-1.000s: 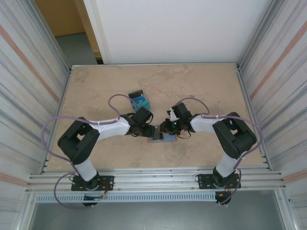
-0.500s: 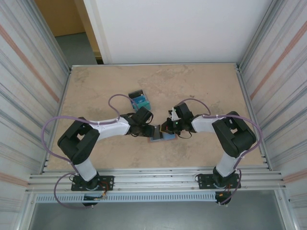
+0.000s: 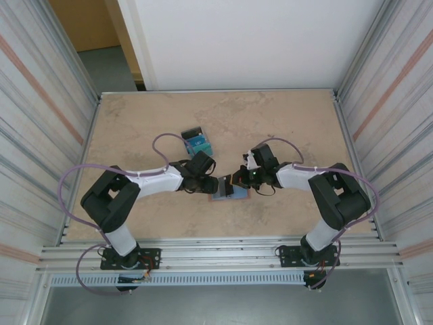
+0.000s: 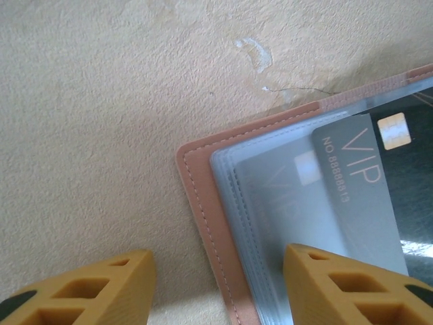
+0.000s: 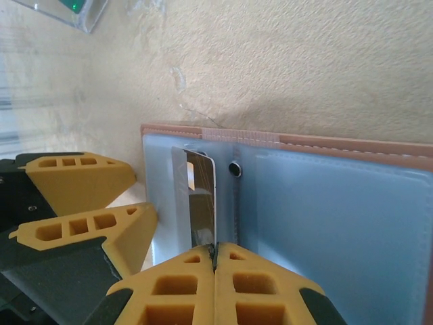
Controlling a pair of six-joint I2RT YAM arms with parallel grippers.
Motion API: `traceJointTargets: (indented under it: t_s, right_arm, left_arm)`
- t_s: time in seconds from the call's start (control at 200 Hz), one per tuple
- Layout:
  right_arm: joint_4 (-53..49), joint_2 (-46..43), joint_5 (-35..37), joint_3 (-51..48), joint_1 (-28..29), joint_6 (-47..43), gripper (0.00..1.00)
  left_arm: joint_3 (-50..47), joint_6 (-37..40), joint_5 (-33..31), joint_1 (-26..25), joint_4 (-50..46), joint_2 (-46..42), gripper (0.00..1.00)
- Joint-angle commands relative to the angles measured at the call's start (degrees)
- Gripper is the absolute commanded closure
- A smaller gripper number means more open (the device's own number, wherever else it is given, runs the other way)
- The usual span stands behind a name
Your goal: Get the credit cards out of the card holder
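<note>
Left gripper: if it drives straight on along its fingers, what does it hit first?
Probably the open salmon-pink bifold card holder: the left gripper stands open astride its stitched edge, one finger over the clear sleeves, the other over bare beige tabletop. Contact already? Depth unclear.

The table is sandy beige, mottled with paler blotches like stone. The card holder has a salmon-pink border with matching stitching. Its sleeves are translucent blue-grey, and the lining carries a small dark stud. The credit card is dark grey-teal, with pale pink "VIP" lettering and a gold chip. The left gripper and right gripper are both yellow-orange over black. The arms are white with black joints and carry lilac cables. A fanned pile shows blue, teal and black.
</note>
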Motion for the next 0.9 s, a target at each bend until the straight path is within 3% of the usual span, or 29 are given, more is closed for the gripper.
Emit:
traceJointTargets:
  t_s: [0.0, 0.291, 0.897]
  right_arm:
    - [-3.0, -1.7, 2.0, -0.4, -0.6, -1.8, 1.0]
    - [-2.2, -1.6, 1.7, -0.8, -0.4, -1.3, 1.0]
    - [-0.7, -1.3, 0.8, -0.8, 0.3, -0.2, 0.97]
  left_arm:
    - [-1.9, 0.2, 0.9, 0.4, -2.6, 0.7, 0.46]
    - [1.0, 1.1, 0.8, -0.4, -2.7, -3.4, 0.23]
    - [3.7, 1.7, 1.8, -1.2, -2.6, 4.5, 0.13]
